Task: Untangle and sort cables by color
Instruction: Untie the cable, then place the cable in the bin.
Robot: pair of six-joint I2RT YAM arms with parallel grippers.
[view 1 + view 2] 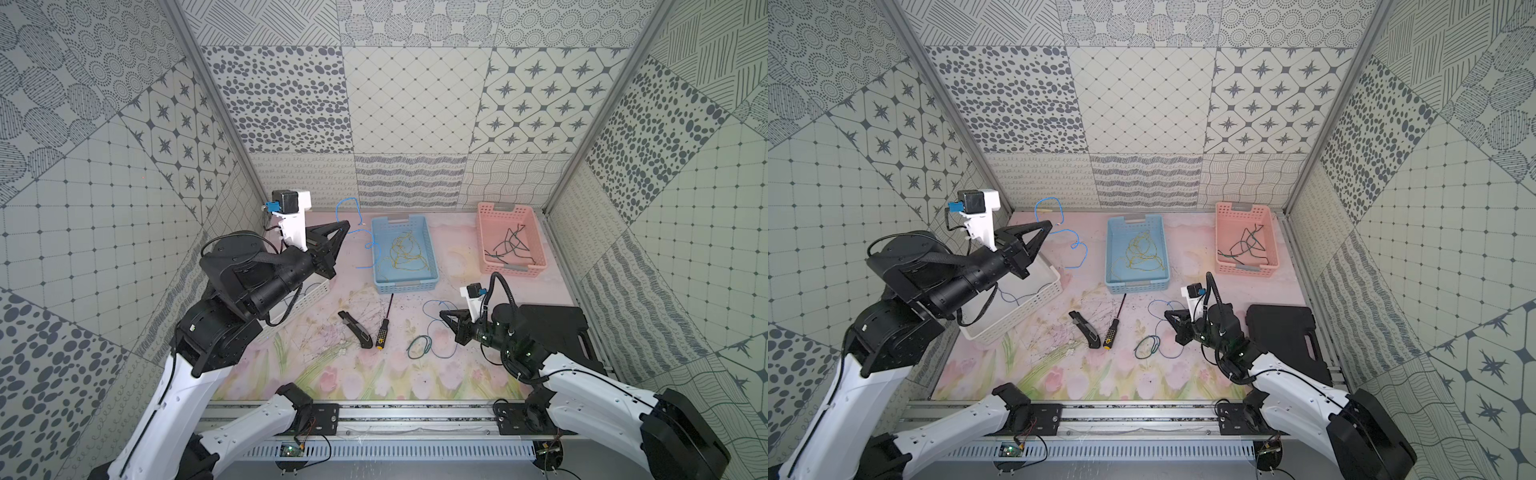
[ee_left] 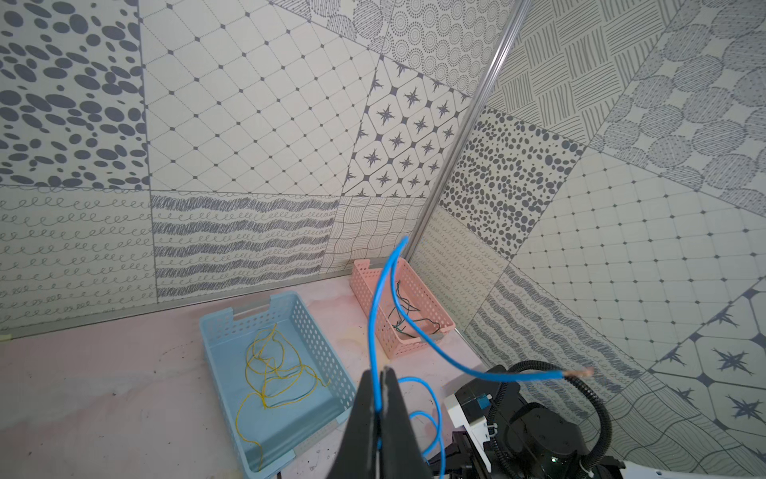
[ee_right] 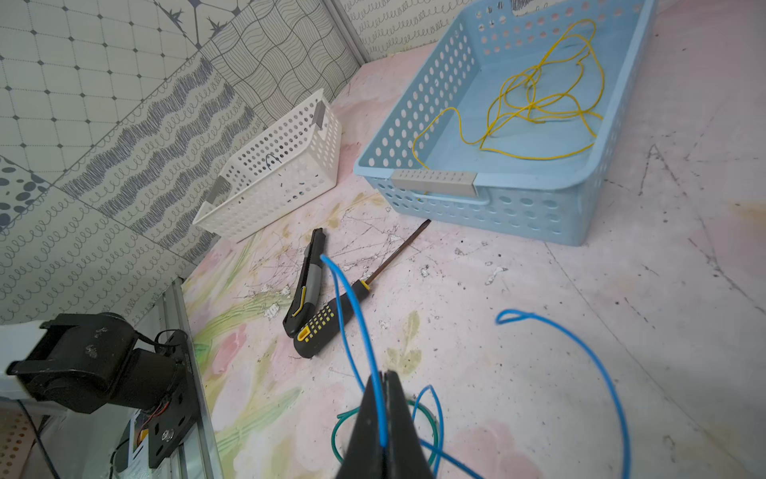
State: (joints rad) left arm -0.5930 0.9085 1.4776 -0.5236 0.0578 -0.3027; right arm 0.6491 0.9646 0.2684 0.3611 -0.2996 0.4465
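Patterned grey-and-white panels are enclosing a pastel floral tabletop.

- Left gripper, raised at 10 o'clock, is pinching a blue cable, jaws pressed together on it. One loop is arching above the jaws. The tail is hanging in mid-air to the left of the blue basket.
- Right gripper, low at 4 o'clock, is likewise clamping a second blue cable. Its slack is lying looped over a green cable at 5 o'clock.
- Already sorted: yellow cables are lying in the blue basket at 12 o'clock, and dark cables in the pink basket at 2 o'clock.
- White basket is sitting at 9 o'clock under the left arm. A thin bluish strand seems to be lying in it, so it is probably the blue bin.
- Screwdriver and utility knife are lying at 6 o'clock, untouched.

Risks, as judgement:
- Lifting the second blue cable may drag the green cable along, since the two are overlapping, and the colours would end up mixed.
- The left arm's trailing tail is hanging above and left of the blue basket's wall. It could catch there or flop in among the yellow cables.
- Either thin wire could slip out of its pinch.

No brand, label or writing is reading legibly in any view.
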